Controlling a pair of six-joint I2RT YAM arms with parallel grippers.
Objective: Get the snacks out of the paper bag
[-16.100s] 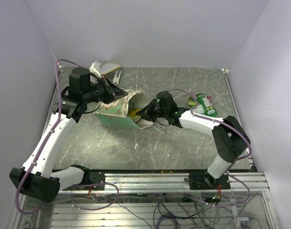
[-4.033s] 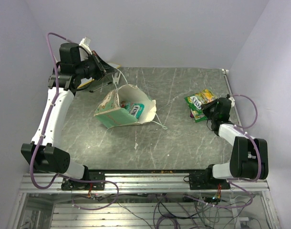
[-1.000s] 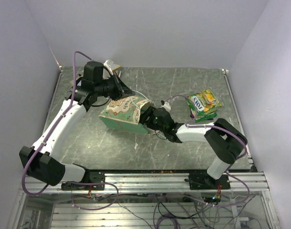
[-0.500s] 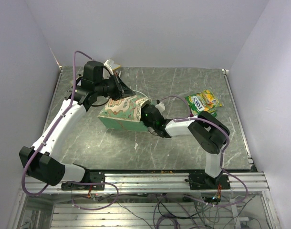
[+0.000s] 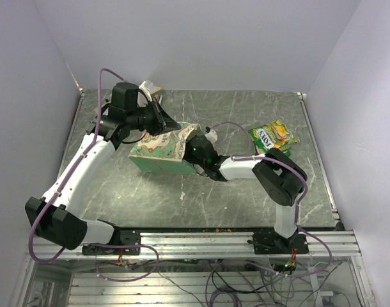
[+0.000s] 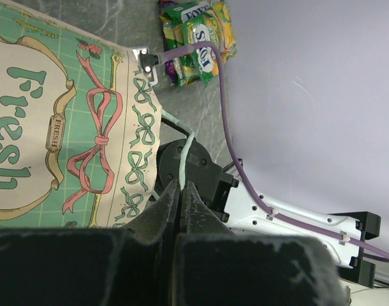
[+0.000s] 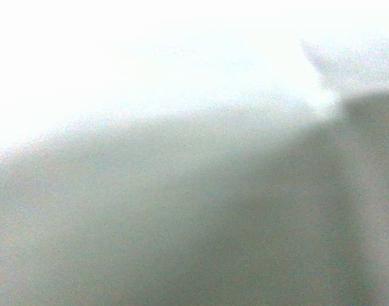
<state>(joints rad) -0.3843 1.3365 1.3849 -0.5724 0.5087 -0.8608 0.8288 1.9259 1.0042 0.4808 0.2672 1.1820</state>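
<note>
Found right tool buried in paper bag; could not tell its grip. Saw left tool clenched on string. Grey marbled tabletop, pale walls.

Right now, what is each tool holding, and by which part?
Left tool pinches the paper bag by its thin string handle. Right tool is buried in the bag's mouth; whether it holds anything cannot be told.

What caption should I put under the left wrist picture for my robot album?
Left hand pinching the string handle of the paper bag, snacks lying on the table beyond.
</note>
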